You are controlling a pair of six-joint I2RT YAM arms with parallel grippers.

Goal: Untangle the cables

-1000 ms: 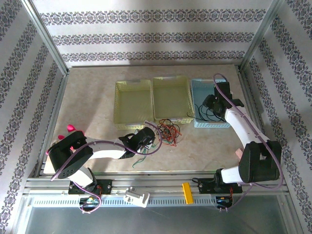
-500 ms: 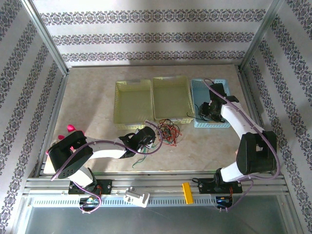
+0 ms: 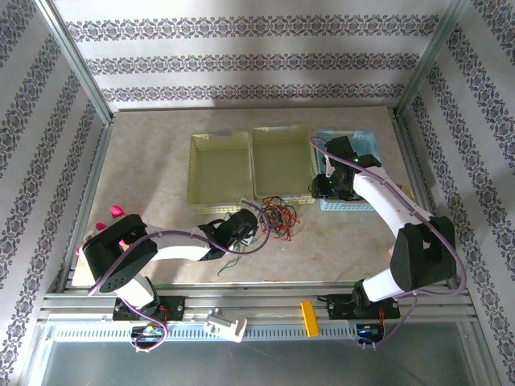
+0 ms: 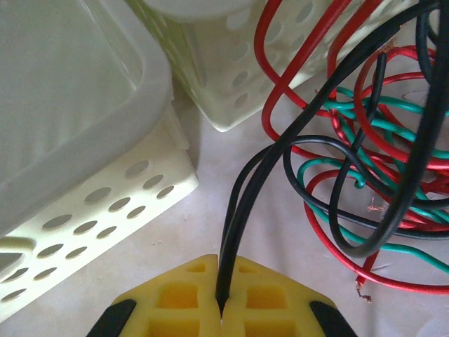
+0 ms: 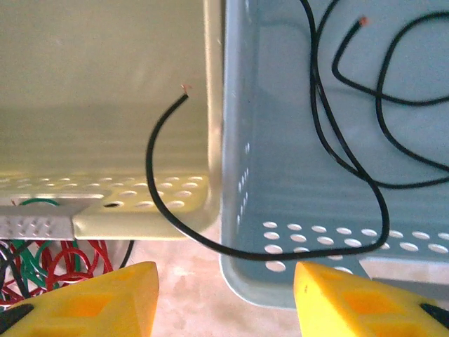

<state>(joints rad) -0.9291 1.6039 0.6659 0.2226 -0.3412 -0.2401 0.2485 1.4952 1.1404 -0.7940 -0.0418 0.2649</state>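
Left hand [image 4: 221,309] is clamped shut on a doubled black cable [image 4: 242,210] that runs up into a tangle with the red cable [image 4: 264,91] and green cable [image 4: 365,112], lying on the tabletop [image 4: 273,225] just in front of the yellow basket [image 4: 231,84]. Right hand [image 5: 224,295] stands about half open, gripping nothing, near the blue basket [image 5: 280,140]. Another black strand [image 5: 337,140] lies in that basket, one end draped over the wall into the yellow basket.

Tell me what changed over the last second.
The right gripper swung left across the blue basket to its left rim, jaws open with nothing between them. The left gripper stayed shut on a black cable beside the tangle, which lies as before.
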